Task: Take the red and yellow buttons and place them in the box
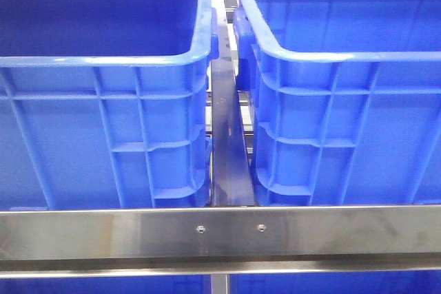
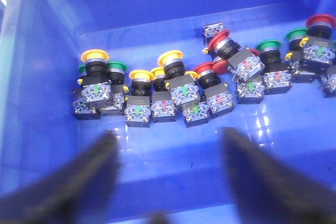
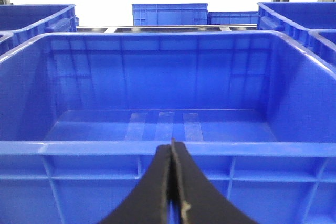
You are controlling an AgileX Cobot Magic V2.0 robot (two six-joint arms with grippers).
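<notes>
Two bins: two large blue ribbed plastic crates side by side in the front view, left crate (image 1: 103, 129) and right crate (image 1: 344, 122), apart, a dark metal strip (image 1: 227, 149) running between them.
Rail: brushed steel bar (image 1: 220, 235) crosses in front of both crates, two small screws in it.
Arms: neither arm shows in the front view.
Left gripper (image 2: 168, 179): black fingers spread wide, nothing between them, hovering above the bare blue floor of a bin (image 2: 47, 145), near the buttons but not touching.
Buttons: a loose row of mushroom-head push buttons with black bodies and clear contact blocks on that bin floor, lying on their sides.
Yellow: yellow-capped button (image 2: 94, 56) at one end of the row, another yellow-capped button (image 2: 171, 57) near the middle, two more yellow caps between them.
Red: red-capped button (image 2: 203, 69) just beside the middle yellow one, a second red-capped button (image 2: 218, 41) further along, a third red cap (image 2: 321, 21) at the far end.
Green: green-capped buttons (image 2: 269, 45) mixed in among them.
Right gripper (image 3: 172, 182): black fingers pressed together, holding nothing, just outside the near wall of an open blue plastic box (image 3: 168, 148).
Box: floor bare apart from pale reflections; more blue crates (image 3: 169, 13) behind it.
</notes>
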